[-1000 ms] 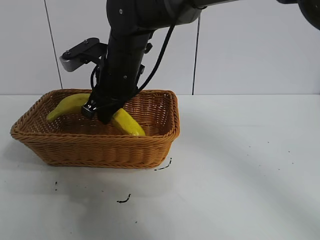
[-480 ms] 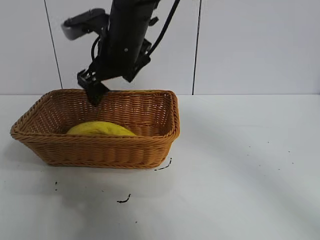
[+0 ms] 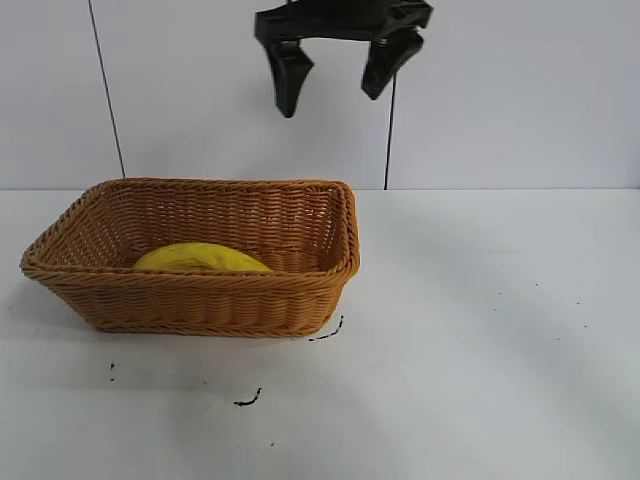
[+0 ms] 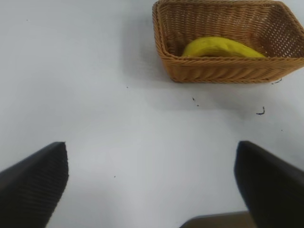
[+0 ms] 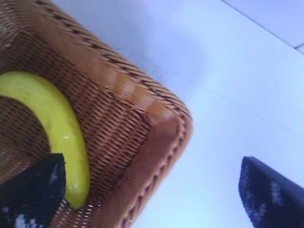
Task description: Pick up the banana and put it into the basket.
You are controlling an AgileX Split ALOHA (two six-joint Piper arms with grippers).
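The yellow banana [image 3: 200, 258] lies flat inside the tan wicker basket [image 3: 200, 295], which stands on the left of the white table. My right gripper [image 3: 330, 103] hangs open and empty high above the basket's right end, well clear of the rim. In the right wrist view the open gripper [image 5: 152, 194] looks down on the banana [image 5: 57, 123] and a basket corner [image 5: 161, 142]. My left gripper [image 4: 152, 185] is open and empty, far from the basket [image 4: 218, 73]. That view shows the banana [image 4: 221, 47] inside it. The left arm is outside the exterior view.
Small black marks lie on the table in front of the basket [image 3: 248, 400] and by its right corner [image 3: 328, 333]. A white wall with a thin black cable [image 3: 388, 140] stands behind the table. White tabletop stretches to the right of the basket.
My right gripper has let go of the banana and risen out of the basket to high above it. The banana has dropped and now lies flat on the basket's bottom.
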